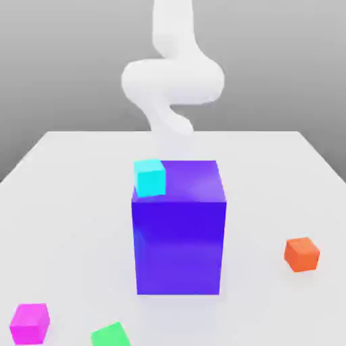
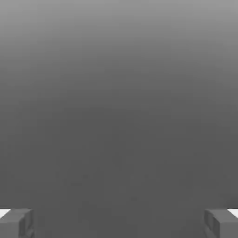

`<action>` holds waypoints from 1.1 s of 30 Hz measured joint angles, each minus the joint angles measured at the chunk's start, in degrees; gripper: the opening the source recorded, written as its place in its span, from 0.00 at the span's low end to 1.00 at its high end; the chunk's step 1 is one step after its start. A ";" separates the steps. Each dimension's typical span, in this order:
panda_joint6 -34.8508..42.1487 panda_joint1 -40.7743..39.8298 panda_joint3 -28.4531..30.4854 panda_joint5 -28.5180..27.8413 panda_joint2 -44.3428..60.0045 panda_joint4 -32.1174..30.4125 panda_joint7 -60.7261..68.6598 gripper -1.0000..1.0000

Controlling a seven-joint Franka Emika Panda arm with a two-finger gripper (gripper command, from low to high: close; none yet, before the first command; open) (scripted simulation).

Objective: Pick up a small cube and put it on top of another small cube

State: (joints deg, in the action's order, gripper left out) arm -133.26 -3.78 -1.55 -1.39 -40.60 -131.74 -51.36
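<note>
Magenta cube (image 1: 30, 322) on table (image 1: 74, 203), claw (image 2: 119, 223) wide open, nothing between.

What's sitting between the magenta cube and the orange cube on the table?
In the exterior view, the green cube lies between the magenta cube and the orange cube, near the magenta one; the big blue-violet block stands between them too.

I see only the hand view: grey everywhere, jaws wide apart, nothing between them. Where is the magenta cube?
Observer: The magenta cube lies on the table, at the exterior view's lower left.
Operator: Are other small cubes there?
Observer: A cyan cube sits on top of the big blue-violet block, at its corner.
Operator: Anything beside the magenta one?
Observer: A green cube, on its right in that view, not touching.
</note>
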 joint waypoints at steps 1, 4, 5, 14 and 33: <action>-0.64 -1.68 -0.70 -0.56 2.26 0.02 -2.36 0.50; -2.40 -5.77 -2.13 -2.67 8.68 0.09 -9.43 0.50; -3.01 -7.09 -2.57 -3.32 10.78 0.10 -11.70 0.50; -8.10 -16.04 -3.40 -8.95 29.61 0.32 -31.98 0.50; -23.82 -25.18 0.76 0.48 67.32 1.50 -54.35 0.50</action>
State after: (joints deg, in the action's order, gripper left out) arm -157.08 -28.96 -0.79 -0.91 26.72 -130.24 -105.72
